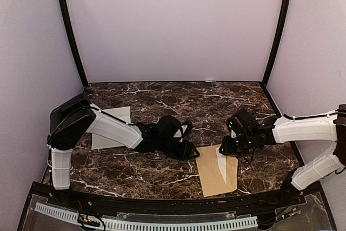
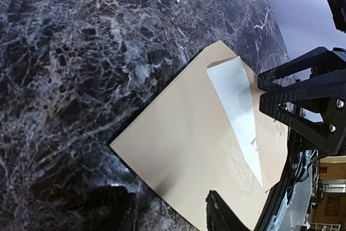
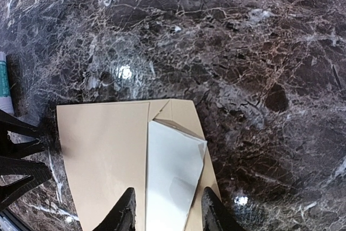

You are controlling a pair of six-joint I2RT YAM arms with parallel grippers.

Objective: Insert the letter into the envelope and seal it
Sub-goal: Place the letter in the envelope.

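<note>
Right claw near flat tan envelope

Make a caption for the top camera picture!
Left arm and right arm reach toward the tan envelope on the marble table, white letter partly hidden by the right arm.

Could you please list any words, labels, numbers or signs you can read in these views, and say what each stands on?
No text can be read in any view.
The envelope and the letter: no legible print shows on either.
Cardboard boxes beyond the table, left wrist view: any marks are too small and blurred to read.
</note>
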